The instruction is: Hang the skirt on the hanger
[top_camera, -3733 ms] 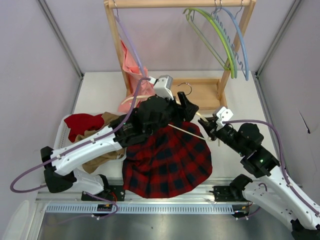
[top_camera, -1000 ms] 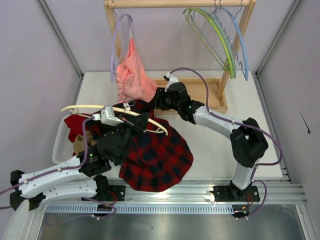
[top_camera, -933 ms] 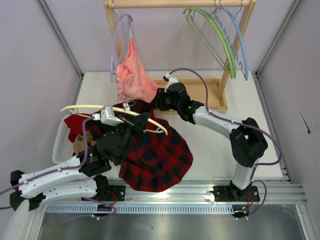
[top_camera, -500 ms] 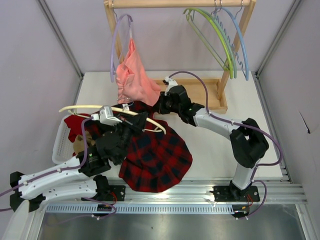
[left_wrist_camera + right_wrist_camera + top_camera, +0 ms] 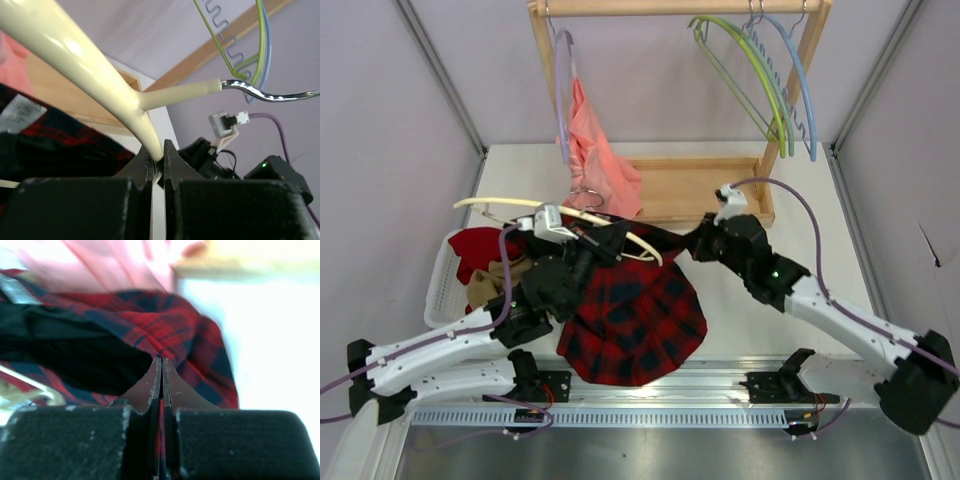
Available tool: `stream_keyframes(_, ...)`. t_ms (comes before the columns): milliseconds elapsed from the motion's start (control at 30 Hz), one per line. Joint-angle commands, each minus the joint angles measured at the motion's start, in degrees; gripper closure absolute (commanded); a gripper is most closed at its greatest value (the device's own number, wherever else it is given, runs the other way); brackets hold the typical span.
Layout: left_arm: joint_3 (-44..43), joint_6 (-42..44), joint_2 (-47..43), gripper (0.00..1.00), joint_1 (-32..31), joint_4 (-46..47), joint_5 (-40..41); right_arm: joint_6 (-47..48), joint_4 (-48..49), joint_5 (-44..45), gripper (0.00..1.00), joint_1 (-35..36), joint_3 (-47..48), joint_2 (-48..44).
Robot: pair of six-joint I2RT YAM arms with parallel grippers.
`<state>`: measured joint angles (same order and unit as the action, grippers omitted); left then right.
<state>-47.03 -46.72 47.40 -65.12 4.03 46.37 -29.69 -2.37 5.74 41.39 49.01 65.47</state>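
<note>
The red and black plaid skirt [image 5: 635, 320] lies spread on the table in front of the arms. Its upper edge is pulled up toward the right. My right gripper [image 5: 697, 246] is shut on that edge, and in the right wrist view plaid cloth [image 5: 175, 325] sits pinched between the closed jaws of the gripper [image 5: 161, 360]. The cream hanger [image 5: 510, 206] hangs slanted above the skirt's top left part. My left gripper [image 5: 157, 152] is shut on its arm [image 5: 75, 55] just below the neck, with the metal hook [image 5: 270, 92] pointing right. In the top view that gripper [image 5: 612, 238] is over the skirt's waist.
A wooden rack [image 5: 680, 8] with a tray base [image 5: 705, 190] stands at the back. It carries a salmon-pink garment [image 5: 600, 150] on a lilac hanger, plus green and blue hangers [image 5: 770, 80]. A white basket [image 5: 438, 290] with red and tan cloths sits at the left.
My right gripper has shut on the skirt's upper edge and drawn back to the right, pulling the cloth with it. The left gripper and hanger have shifted slightly right. The pink garment has swung.
</note>
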Motion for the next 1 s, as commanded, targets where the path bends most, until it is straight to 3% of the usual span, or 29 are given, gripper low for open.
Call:
stream_keyframes(0,-4.64,5.67,2.87,1.0,0.61,6.94,-6.01,-5.71,-9.72,9.18,1.0,-0.16,-8.2,-7.44)
stream_keyframes(233,-6.85,2.25,10.08,1.0,1.4,11.69,-15.33,-13.63,-25.22,16.41,1.0,-0.17,-17.62,-29.05)
stream_keyframes(400,-4.66,-1.79,15.53,1.0,1.58,17.84,-17.63,-14.0,-21.74,13.96,1.0,-0.08,-23.78,-31.64)
stream_keyframes(567,-0.88,-2.94,17.64,1.0,1.58,23.12,-17.98,-12.24,-15.91,12.11,1.0,-0.08,-24.67,-26.2)
stream_keyframes(667,1.14,-1.8,17.47,1.0,1.58,24.35,-17.46,-9.34,-15.3,9.66,0.84,0.01,-22.22,-23.2)
stream_keyframes(700,1.58,-1.36,17.12,1.0,1.58,25.49,-17.89,-8.55,-15.21,9.03,0.7,-0.08,-21.69,-22.94)
stream_keyframes(767,2.9,-0.74,16.77,1.0,1.58,26.02,-18.07,-7.23,-14.6,7.98,0.58,-0.08,-20.37,-23.46)
stream_keyframes(800,3.25,-0.74,16.5,1.0,1.58,26.55,-18.24,-6.7,-14.16,6.41,0.44,-0.08,-20.01,-24.07)
stream_keyframes(833,4.04,-0.74,16.41,1.0,1.58,26.81,-18.16,-6.17,-13.8,5.43,0.38,-0.16,-19.75,-24.42)
stream_keyframes(900,5.36,-0.92,16.06,1.0,1.58,27.25,-17.89,-5.11,-12.22,2.46,0.27,-0.17,-19.57,-24.95)
stream_keyframes(967,6.33,-0.92,15.36,1.0,1.58,28.04,-17.1,-5.02,-10.56,0.86,0.25,-0.08,-20.1,-25.22)
